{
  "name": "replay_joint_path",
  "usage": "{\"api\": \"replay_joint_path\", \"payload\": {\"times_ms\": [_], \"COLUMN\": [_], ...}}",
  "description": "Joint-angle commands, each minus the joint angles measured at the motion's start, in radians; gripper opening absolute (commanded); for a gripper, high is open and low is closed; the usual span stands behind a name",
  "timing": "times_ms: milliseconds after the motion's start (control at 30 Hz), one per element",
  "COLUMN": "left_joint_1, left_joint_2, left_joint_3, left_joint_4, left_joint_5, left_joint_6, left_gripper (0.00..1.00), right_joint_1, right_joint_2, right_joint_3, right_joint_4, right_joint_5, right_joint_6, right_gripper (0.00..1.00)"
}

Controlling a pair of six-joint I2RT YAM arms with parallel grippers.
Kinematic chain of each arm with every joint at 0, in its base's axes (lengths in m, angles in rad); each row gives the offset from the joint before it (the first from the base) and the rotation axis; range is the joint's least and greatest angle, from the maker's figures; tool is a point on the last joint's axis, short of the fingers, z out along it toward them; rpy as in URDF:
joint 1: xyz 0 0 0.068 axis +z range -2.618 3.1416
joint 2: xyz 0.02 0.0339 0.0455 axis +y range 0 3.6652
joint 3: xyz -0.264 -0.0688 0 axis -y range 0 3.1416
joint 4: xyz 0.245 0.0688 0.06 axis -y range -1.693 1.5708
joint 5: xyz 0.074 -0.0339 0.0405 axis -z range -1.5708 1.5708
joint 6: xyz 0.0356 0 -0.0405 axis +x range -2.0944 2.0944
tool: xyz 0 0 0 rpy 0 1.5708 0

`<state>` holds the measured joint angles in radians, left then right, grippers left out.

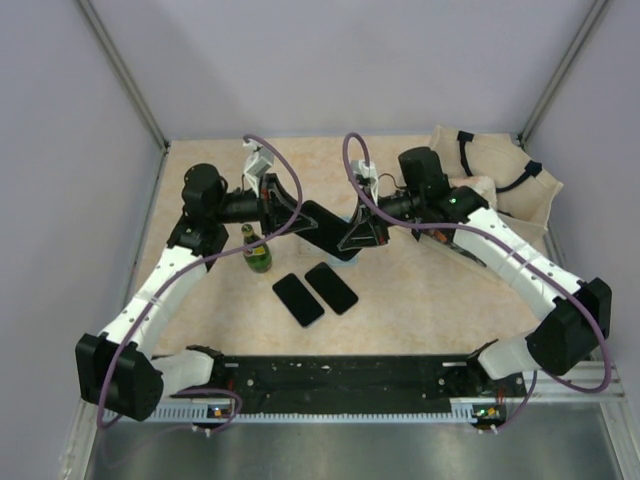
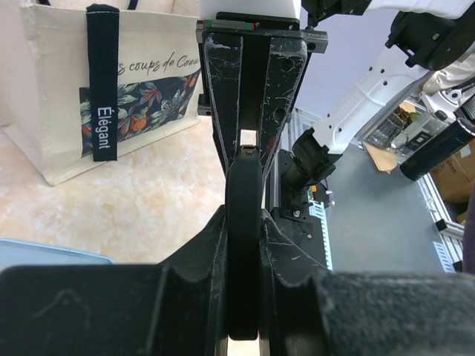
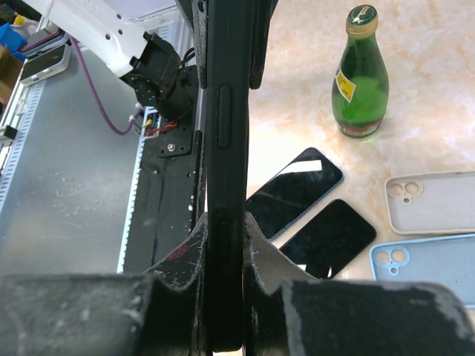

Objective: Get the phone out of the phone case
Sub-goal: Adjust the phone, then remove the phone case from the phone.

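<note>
**Black rubbery phone case (image 3: 225,126) pinched at both ends**

Your left gripper (image 2: 243,231) and right gripper (image 3: 224,239) both clamp it on edge between them, above the table (image 1: 420,290). Only the right wrist view clearly shows you a pale grey empty case (image 3: 434,202) and a light blue case (image 3: 423,267).

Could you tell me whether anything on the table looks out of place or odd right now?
Only the green glass bottle: it stands upright near two bare phones, unrelated to the job. Nothing looks spilled or broken. The left gripper and right gripper clamp the black cased phone.
</note>
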<state>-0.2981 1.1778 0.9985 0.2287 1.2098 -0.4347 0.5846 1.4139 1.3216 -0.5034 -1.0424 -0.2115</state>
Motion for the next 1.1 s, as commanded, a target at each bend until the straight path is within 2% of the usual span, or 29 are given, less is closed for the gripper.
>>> {"api": "replay_joint_path", "payload": {"times_ms": [0, 167, 300, 333, 400, 567, 733, 833, 1067], "left_joint_1": [-0.003, -0.003, -0.003, -0.003, -0.003, -0.004, -0.018, -0.024, -0.024], "left_joint_2": [-0.029, -0.035, -0.049, -0.052, -0.050, -0.011, 0.043, 0.049, 0.062], "left_joint_3": [0.035, 0.091, 0.109, 0.115, 0.126, 0.138, 0.169, 0.169, 0.161], "left_joint_4": [-0.078, -0.271, -0.339, -0.341, -0.342, -0.275, -0.284, -0.308, -0.325], "left_joint_5": [-0.059, -0.084, -0.101, -0.111, -0.127, -0.158, -0.167, -0.193, -0.190], "left_joint_6": [0.075, 0.180, 0.195, 0.185, 0.157, 0.030, -0.039, -0.032, -0.039], "left_gripper": [0.07, 0.31, 0.67, 0.80, 0.88, 0.89, 0.85, 0.77, 0.48], "right_joint_1": [0.000, 0.000, 0.000, -0.002, 0.001, 0.007, 0.024, 0.035, 0.055], "right_joint_2": [-0.010, -0.015, -0.027, -0.032, -0.044, -0.056, -0.050, -0.047, -0.055], "right_joint_3": [0.018, 0.040, 0.044, 0.042, 0.041, 0.060, 0.079, 0.080, 0.084], "right_joint_4": [0.028, -0.003, -0.038, -0.046, -0.052, -0.069, -0.081, -0.083, -0.083], "right_joint_5": [-0.022, -0.002, 0.027, 0.033, 0.053, 0.099, 0.143, 0.162, 0.235], "right_joint_6": [-0.011, -0.023, -0.063, -0.069, -0.083, -0.103, -0.126, -0.134, -0.149], "right_gripper": [0.00, 0.00, 0.00, 0.00, 0.00, 0.00, 0.00, 0.00, 0.00]}}
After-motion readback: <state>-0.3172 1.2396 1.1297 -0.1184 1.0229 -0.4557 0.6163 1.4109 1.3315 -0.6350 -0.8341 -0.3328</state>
